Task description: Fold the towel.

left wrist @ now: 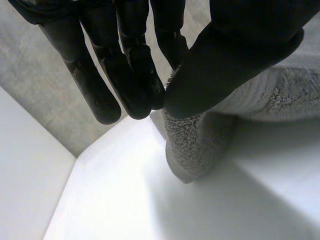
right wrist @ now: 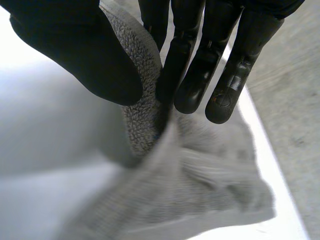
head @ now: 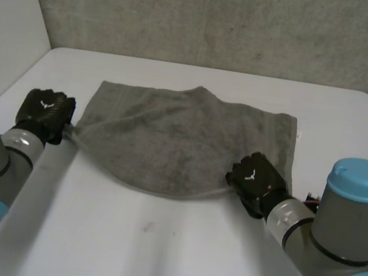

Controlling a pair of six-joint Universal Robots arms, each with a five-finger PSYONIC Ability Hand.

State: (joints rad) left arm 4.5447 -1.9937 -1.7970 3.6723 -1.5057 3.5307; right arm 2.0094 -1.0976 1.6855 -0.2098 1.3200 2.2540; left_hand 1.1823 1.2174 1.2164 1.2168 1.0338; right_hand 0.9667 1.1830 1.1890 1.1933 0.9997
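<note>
Pinching towel (head: 183, 141) at centre of surface (head: 153, 245): left hand (head: 46, 113) clamps 9 o'clock corner thumb-to-fingers, right hand (head: 255, 181) likewise at 4 o'clock. First fold, likely; next, lift both corners evenly toward 12 o'clock.

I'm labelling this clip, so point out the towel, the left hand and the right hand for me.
towel (head: 183, 145), head view, middle of the cloth.
left hand (head: 48, 111), head view, back of the hand.
right hand (head: 256, 179), head view, back of the hand.
</note>
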